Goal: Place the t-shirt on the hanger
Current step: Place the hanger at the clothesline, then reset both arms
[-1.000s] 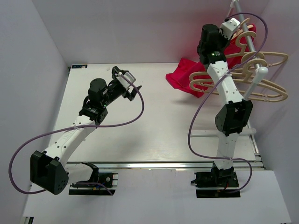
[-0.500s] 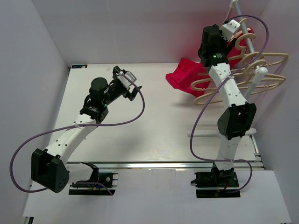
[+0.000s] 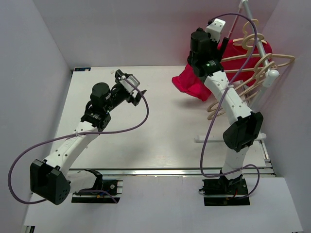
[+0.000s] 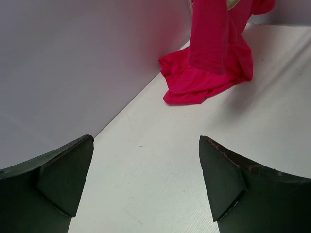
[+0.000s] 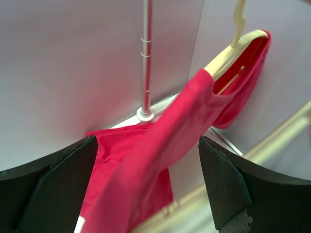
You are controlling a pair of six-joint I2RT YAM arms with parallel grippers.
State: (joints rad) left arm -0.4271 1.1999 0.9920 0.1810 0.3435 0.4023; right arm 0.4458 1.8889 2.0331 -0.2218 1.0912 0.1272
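T-shirt (image 5: 160,141) on hanger (image 5: 228,54); left pincer (image 4: 146,179) and right pincer (image 5: 146,184) spread.
We see the red cloth draped from the hanger down onto the surface (image 4: 272,126) at its far right; neither pincer grips anything.

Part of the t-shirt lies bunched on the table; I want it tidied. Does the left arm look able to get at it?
Probably yes: the left gripper is open and faces the t-shirt, with only bare table between them. It would need to stretch some way.
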